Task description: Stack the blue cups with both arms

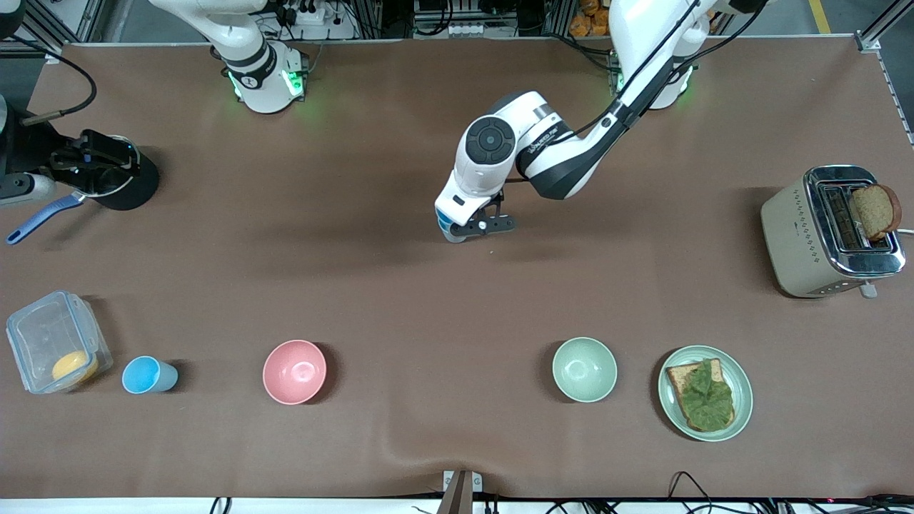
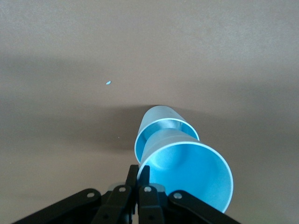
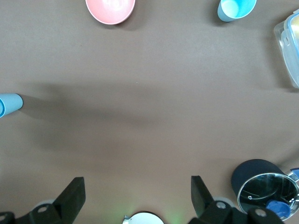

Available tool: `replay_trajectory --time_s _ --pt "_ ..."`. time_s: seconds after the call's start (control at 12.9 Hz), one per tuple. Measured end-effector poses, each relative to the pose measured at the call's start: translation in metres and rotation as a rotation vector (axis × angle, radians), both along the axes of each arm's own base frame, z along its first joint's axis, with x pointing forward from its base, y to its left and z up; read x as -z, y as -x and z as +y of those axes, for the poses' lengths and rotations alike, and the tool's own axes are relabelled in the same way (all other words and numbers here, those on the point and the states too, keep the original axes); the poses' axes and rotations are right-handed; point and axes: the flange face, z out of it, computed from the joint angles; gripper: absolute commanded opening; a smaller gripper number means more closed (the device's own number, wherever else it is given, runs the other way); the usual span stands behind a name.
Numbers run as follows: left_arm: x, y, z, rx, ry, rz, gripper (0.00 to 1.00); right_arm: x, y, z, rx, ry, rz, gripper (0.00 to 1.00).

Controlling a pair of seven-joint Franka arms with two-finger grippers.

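My left gripper (image 1: 463, 228) is over the middle of the table and shut on the rim of a blue cup (image 2: 187, 175). That cup sits nested in a second blue cup (image 2: 161, 123) beneath it. I cannot tell whether the lower cup touches the table. The pair shows as a blue patch under the hand (image 1: 448, 232) and at the edge of the right wrist view (image 3: 9, 105). Another blue cup (image 1: 148, 375) stands alone toward the right arm's end, near the front camera; it also shows in the right wrist view (image 3: 236, 8). My right gripper (image 3: 136, 184) is open and empty, high above its own base.
Along the near side stand a clear lidded box (image 1: 57, 350) with something orange, a pink bowl (image 1: 294, 371), a green bowl (image 1: 584, 369) and a plate (image 1: 742, 400) with bread and lettuce. A toaster (image 1: 814, 235) is at the left arm's end, a black pot (image 1: 121, 182) at the right arm's.
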Motion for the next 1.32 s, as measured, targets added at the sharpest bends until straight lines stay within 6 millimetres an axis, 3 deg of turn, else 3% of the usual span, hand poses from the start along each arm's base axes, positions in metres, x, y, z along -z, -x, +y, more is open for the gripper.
replay_trajectory --time_s 0.31,0.46,0.54,0.7,0.85,0.93,1.08,1.32 --pt "-0.001 -0.007 0.005 -0.065 -0.006 -0.001 1.0 -0.002 -0.001 -0.001 -0.002 0.02 -0.007 1.0" --pt "-0.024 -0.023 0.013 -0.1 0.008 -0.035 1.0 -0.008 -0.001 -0.006 -0.004 0.05 -0.019 1.0" --pt "-0.05 -0.037 0.029 -0.121 0.006 -0.066 1.0 -0.014 -0.001 -0.01 -0.002 0.065 -0.031 1.0" --pt "-0.121 -0.074 0.093 -0.116 -0.023 -0.139 1.0 -0.025 0.0 -0.017 0.003 0.072 -0.044 1.0" --pt "-0.184 -0.107 0.186 -0.066 -0.063 -0.198 1.0 -0.029 0.0 -0.019 0.002 0.073 -0.048 1.0" --pt "-0.205 -0.12 0.232 -0.07 -0.077 -0.224 1.0 -0.029 0.0 -0.018 0.001 0.073 -0.048 1.0" --pt "-0.228 -0.136 0.3 -0.115 -0.096 -0.252 1.0 -0.029 0.001 -0.019 0.001 0.074 -0.046 1.0" --pt "-0.243 -0.137 0.345 -0.144 -0.13 -0.235 1.0 -0.031 0.001 -0.019 0.001 0.076 -0.048 1.0"
